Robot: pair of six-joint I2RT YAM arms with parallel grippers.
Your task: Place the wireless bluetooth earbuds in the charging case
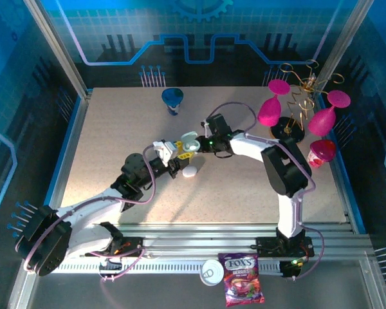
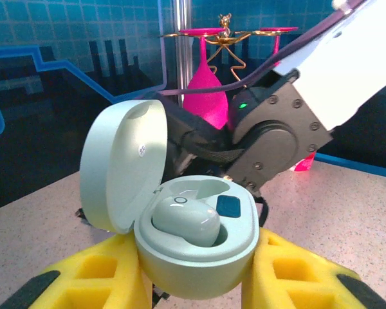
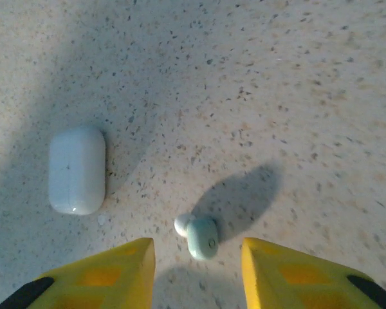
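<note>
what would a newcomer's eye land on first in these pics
The open charging case, pinched between the left fingers with one earbud seated in it, looms large in the left wrist view. A loose earbud lies on the table between the open right fingers, a closed white case nearby. From above, bright pink glasses hang on a gold rack at the table's far right.

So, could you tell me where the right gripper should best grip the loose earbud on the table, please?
Probably across the rounded body of the earbud, coming straight down from above: it lies flat on the table, soft tip sideways, below the gap between the open fingers.
</note>
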